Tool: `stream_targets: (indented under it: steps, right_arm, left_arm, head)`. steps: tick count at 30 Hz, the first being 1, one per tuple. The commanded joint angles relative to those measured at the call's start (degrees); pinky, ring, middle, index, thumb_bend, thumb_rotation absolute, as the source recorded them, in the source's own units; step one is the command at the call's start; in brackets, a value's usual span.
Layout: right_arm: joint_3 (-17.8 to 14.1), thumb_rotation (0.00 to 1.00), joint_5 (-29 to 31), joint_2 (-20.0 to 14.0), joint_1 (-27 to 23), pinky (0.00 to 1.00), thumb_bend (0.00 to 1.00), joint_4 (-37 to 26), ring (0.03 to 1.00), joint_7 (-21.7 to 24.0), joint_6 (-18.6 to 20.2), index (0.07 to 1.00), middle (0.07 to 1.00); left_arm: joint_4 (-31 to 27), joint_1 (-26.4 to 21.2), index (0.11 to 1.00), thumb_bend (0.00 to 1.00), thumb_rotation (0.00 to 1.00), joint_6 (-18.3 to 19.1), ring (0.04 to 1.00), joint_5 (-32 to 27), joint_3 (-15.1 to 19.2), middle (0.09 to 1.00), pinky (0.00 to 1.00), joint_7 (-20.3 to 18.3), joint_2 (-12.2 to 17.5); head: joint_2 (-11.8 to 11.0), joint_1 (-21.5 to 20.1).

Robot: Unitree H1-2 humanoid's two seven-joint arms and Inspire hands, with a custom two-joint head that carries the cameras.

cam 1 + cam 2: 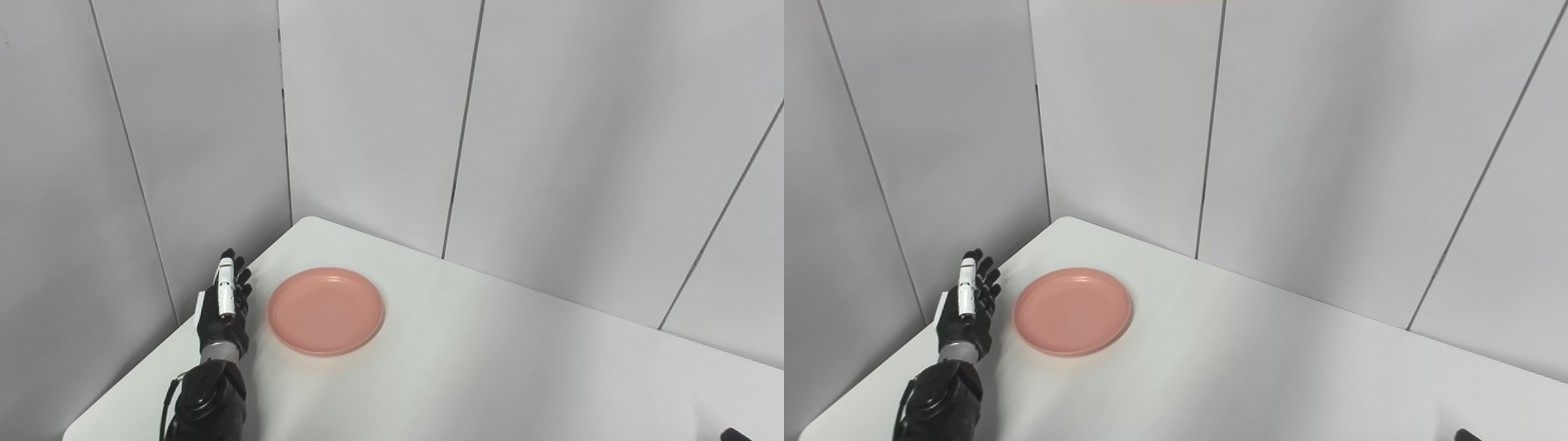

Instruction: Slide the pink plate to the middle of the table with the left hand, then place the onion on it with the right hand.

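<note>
I see only a small dark piece at the bottom right corner of both views, cut off by the edge of the picture; I cannot tell what it is, and the right hand itself I do not see. The onion is not visible in either view. The left hand (225, 306) is black with a white strip along one finger, and it stands near the left edge of the desk (490, 367), just beside the pink plate (326, 310) but not touching it. Its fingers (979, 272) are straight and a little apart, pointing to the far corner, and they hold nothing. The plate is round, shallow, smooth and slightly glossy, with a low raised rim, and it lies flat near the far left corner. The desk is white and smooth with rounded corners.
</note>
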Motion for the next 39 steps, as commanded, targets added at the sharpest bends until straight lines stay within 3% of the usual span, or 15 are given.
stream_targets:
  steps: [1,6,17,26,39]
  right_arm:
    - [-0.3,0.89,0.2,-0.3,1.0,1.00,0.43,-0.2,0.794,-0.1,2.5,0.746,0.833]
    - [-0.3,0.89,-0.1,-0.5,1.0,1.00,0.45,0.1,0.795,0.1,1.5,0.744,0.835]
    - [-0.6,0.91,0.6,-0.1,1.1,1.00,0.44,-1.1,0.789,-0.2,3.2,0.735,0.829]
    - [-0.7,0.90,0.9,-0.3,1.0,1.00,0.42,-1.0,0.768,-0.1,3.3,0.713,0.810]
    - [-0.8,0.86,1.2,-0.2,1.2,0.89,0.43,-2.2,0.742,-0.4,4.6,0.688,0.791]
  left_arm:
    - [-0.6,-1.3,0.951,0.37,1.00,-2.4,0.972,-0.4,0.2,0.973,1.00,-0.4,0.9]
    - [0.1,-1.5,0.951,0.37,1.00,-2.2,0.964,-0.5,0.1,0.967,1.00,-0.3,0.8]
    - [2.9,-1.9,0.975,0.36,1.00,-2.8,0.982,-2.4,-1.0,0.989,1.00,-2.8,0.9]
    - [9.0,-4.7,0.963,0.35,1.00,-3.1,0.968,-3.7,-1.3,0.973,1.00,-4.7,2.0]
    - [16.5,-8.1,0.957,0.34,1.00,-3.0,0.962,-4.4,-2.4,0.965,0.97,-8.0,4.6]
  head:
    - [0.2,0.2]
    - [0.3,0.2]
    - [0.5,0.3]
    - [0.8,0.4]
    - [1.0,0.3]
